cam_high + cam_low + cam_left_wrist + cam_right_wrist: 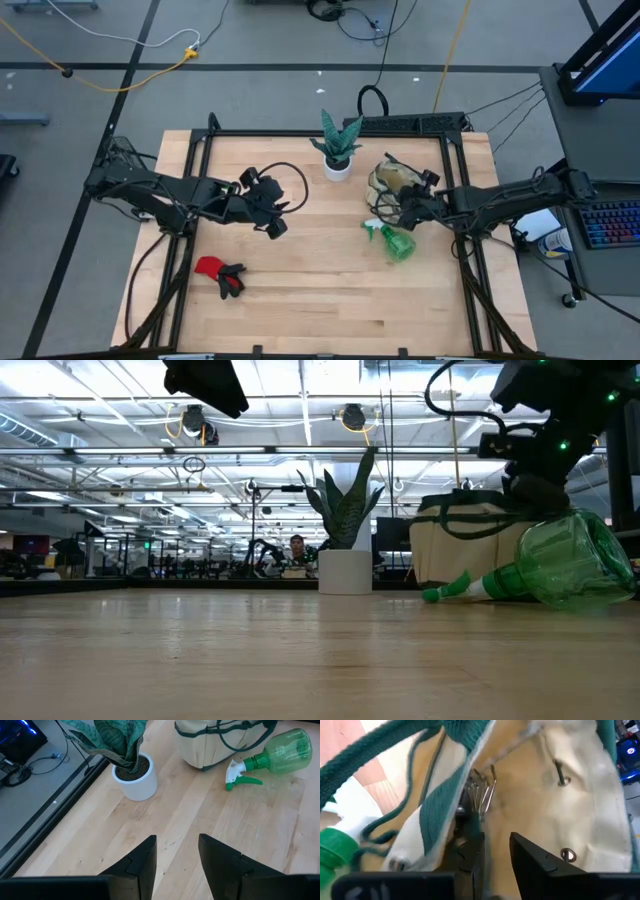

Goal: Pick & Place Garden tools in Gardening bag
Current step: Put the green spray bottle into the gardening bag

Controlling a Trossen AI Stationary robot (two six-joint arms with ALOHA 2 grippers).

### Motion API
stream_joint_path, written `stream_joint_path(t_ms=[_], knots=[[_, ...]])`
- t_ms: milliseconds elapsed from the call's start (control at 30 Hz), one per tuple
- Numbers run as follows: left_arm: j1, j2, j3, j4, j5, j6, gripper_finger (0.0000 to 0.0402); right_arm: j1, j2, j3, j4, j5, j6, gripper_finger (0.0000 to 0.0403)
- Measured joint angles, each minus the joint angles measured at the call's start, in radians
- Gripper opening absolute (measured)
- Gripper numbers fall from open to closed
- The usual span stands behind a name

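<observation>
Lower left of the surface (320, 300) lie the red-and-black gloves (220, 274). Left pincer (275, 222) hovers mid-left, released. Right pincer (405, 212), parted, reaches into the gardening bag (392, 181) over a metal rake (482, 790); green spray bottle (392, 240) lies just below. No writing is readable.

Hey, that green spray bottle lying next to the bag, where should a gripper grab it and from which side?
Probably from straight above, across the narrow neck of the spray bottle. It lies on its side on bare wood, and the round body looks wider and likelier to roll.
</observation>
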Motion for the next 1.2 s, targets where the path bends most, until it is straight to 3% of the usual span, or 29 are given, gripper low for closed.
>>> stream_joint_path(t_ms=[500,1000,1200], knots=[[0.0,0.0,0.0,0.0,0.0,0.0,0.0152,-0.05,0.0,-0.022,0.103,-0.002,-0.117,0.0139],[0.0,0.0,0.0,0.0,0.0,0.003,0.0152,-0.052,0.0,-0.022,0.196,-0.029,-0.124,0.0148],[0.0,0.0,0.0,0.0,0.0,0.003,0.0152,-0.052,0.0,-0.022,0.202,-0.029,-0.131,0.0183]])
